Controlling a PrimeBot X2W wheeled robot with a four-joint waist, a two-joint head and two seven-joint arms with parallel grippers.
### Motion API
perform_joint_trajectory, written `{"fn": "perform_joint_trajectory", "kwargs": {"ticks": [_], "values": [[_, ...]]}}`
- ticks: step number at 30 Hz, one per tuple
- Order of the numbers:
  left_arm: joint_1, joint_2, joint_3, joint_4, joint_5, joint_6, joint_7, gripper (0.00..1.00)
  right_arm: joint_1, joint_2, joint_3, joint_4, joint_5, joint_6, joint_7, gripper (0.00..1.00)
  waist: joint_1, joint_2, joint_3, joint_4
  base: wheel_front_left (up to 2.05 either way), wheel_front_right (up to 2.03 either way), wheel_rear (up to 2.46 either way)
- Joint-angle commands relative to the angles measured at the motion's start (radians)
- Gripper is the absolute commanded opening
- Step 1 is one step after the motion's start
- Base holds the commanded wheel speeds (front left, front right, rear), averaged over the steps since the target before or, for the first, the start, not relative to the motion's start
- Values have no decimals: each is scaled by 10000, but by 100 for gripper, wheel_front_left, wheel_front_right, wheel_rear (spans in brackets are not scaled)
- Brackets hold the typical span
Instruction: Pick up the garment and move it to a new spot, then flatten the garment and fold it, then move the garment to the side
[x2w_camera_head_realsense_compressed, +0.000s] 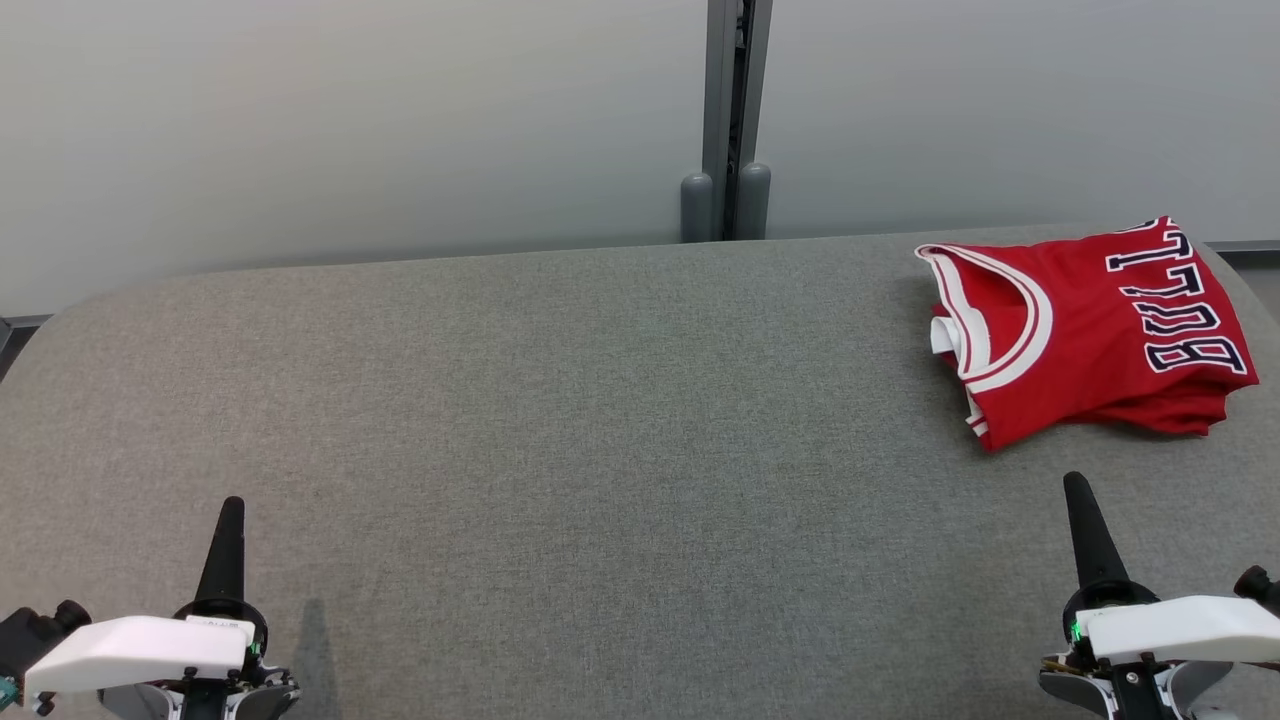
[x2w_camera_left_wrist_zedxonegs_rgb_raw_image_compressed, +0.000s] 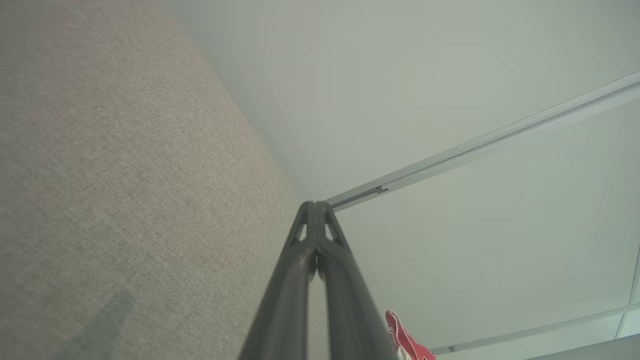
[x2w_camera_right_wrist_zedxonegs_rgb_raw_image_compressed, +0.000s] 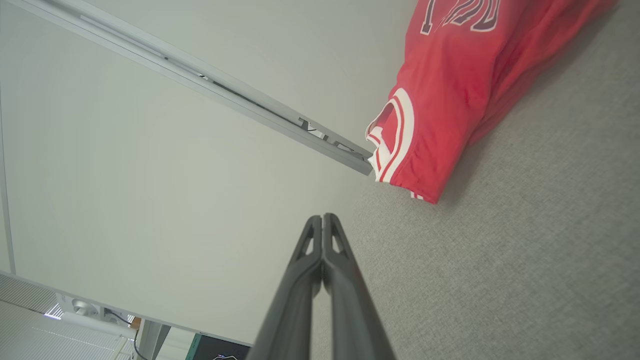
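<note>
Right gripper (x2w_camera_right_wrist_zedxonegs_rgb_raw_image_compressed: 322, 217) pinched closed, jersey (x2w_camera_right_wrist_zedxonegs_rgb_raw_image_compressed: 450, 90) beyond.

Your head cam looks forward and down across the grey worktop (x2w_camera_head_realsense_compressed: 560, 400) to the back wall (x2w_camera_head_realsense_compressed: 350, 120). The cams on the left end effector (x2w_camera_left_wrist_zedxonegs_rgb_raw_image_compressed: 316, 204) and right end effector (x2w_camera_right_wrist_zedxonegs_rgb_raw_image_compressed: 323, 216) sit low, close to the fabric, tilted up at that wall. All three catch the red jersey (x2w_camera_head_realsense_compressed: 1090, 330).
</note>
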Motion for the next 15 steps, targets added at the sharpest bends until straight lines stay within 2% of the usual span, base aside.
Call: {"fn": "perform_joint_trajectory", "kwargs": {"ticks": [1, 15], "values": [[-339, 65, 95, -69, -256, -47, 80, 0, -234, -15, 13, -39, 256, 3, 62, 0, 0, 0, 1, 3, 0, 0, 0], [-523, 75, 331, 10, -1456, -104, 585, 0, -381, 87, 44, 13, 1432, 3, 256, 0, 0, 0, 15, 33, 0, 0, 0]]}}
